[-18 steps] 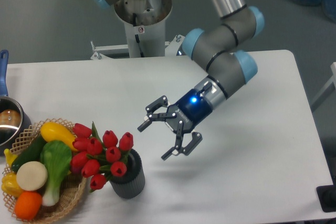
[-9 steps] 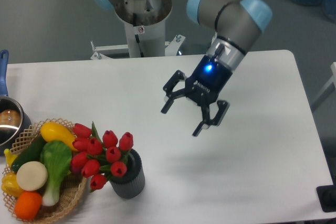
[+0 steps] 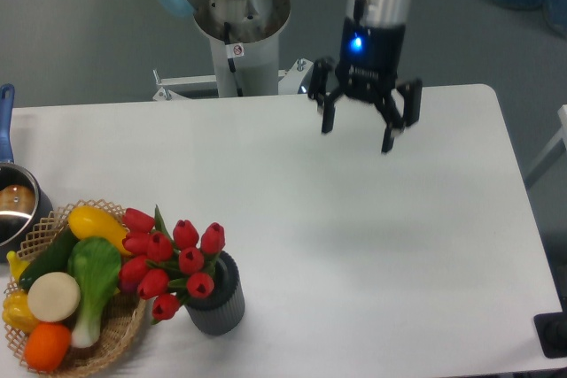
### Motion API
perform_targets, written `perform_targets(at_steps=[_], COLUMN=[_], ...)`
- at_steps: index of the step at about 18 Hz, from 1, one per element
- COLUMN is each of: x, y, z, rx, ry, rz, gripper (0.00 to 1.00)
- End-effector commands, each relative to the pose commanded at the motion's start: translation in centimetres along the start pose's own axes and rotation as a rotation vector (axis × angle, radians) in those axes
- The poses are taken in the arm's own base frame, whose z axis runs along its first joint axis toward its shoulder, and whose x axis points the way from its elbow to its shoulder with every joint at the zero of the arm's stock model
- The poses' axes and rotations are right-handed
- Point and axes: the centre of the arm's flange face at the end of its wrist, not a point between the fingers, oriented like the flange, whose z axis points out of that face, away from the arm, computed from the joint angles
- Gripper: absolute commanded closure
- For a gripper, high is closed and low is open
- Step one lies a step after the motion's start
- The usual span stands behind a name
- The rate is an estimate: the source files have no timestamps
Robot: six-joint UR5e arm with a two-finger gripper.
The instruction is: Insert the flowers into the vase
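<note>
rising and swinging away toward the table's far edge, the gripper (image 3: 365, 123) is hanging wide open, gripping nothing. the flowers (image 3: 168, 258) are sitting in the vase (image 3: 218, 303), leaning toward the wicker basket (image 3: 113, 334); top-heavy, they could tip it.

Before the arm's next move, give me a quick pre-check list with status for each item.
1. Red tulip bunch seated in the dark grey ribbed vase: ok, stems in the mouth, heads leaning left.
2. Vase upright: ok.
3. Black two-finger gripper open and empty: ok.
4. Gripper apart from the flowers: ok, it hangs over the far side of the white table.
5. Tulips clear of the wicker basket of vegetables: not ok, they overlap its rim.
6. How deep the stems sit: cannot tell.
</note>
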Motion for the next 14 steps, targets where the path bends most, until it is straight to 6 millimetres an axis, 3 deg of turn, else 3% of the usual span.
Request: perform_targets(at_steps=[5, 14], x=[0.50, 0.29], y=[1.13, 1.17], z=[-1.00, -1.04], rx=[-0.120, -0.121], ry=[0.110, 0.109], rz=[0.280, 0.296], gripper=[0.00, 0.00])
